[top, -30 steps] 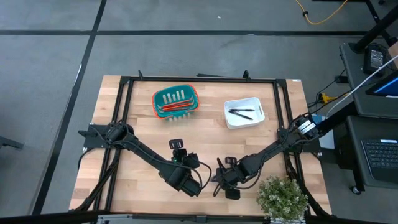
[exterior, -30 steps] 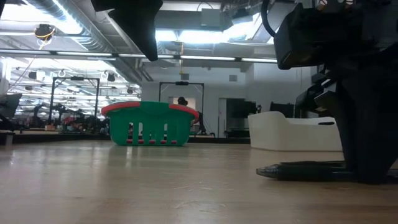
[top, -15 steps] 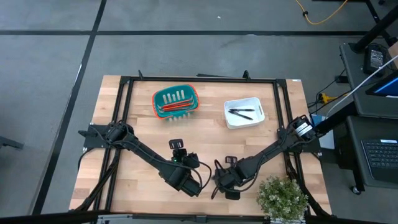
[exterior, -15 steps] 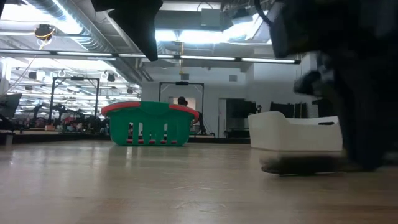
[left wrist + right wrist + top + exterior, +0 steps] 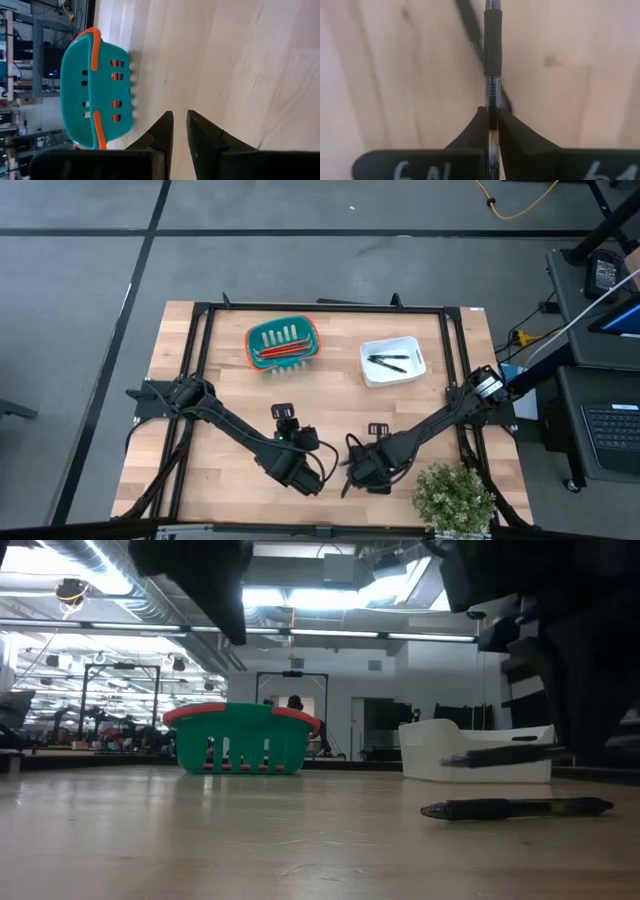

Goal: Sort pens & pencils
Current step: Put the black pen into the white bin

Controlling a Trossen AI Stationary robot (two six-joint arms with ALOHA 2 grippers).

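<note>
Black pen (image 5: 493, 45) pinched between the right gripper (image 5: 493, 120) fingers, lifted clear of the wooden table (image 5: 230, 370); in the low view, held pen (image 5: 505, 755) level, just above a second black pen (image 5: 515, 808) lying flat on the boards. Shadow or second pen visible as a dark diagonal line beneath the held one in the right wrist view. Right gripper (image 5: 362, 470) near the table's front edge, just beside a small potted plant (image 5: 452, 496) at the front right corner.

Two further pens (image 5: 390, 361) lying inside the white tray (image 5: 372, 374), toward the back right. Red-orange pencils (image 5: 284, 351) lying across the teal basket (image 5: 256, 340) with orange rim, toward the back centre-left. Basket and tray apart, bare wood between them.

Left gripper (image 5: 300, 470) hovering near the front centre, close to the right gripper, fingers (image 5: 162, 131) parted by a narrow gap, nothing between them; basket (image 5: 80, 95) ahead of it in the left wrist view.

Black metal frame (image 5: 320, 308) bordering the work area along the back and both sides. Broad open wood across the middle of the table, between the containers and the two grippers; front strip crowded by both arms and the plant.
</note>
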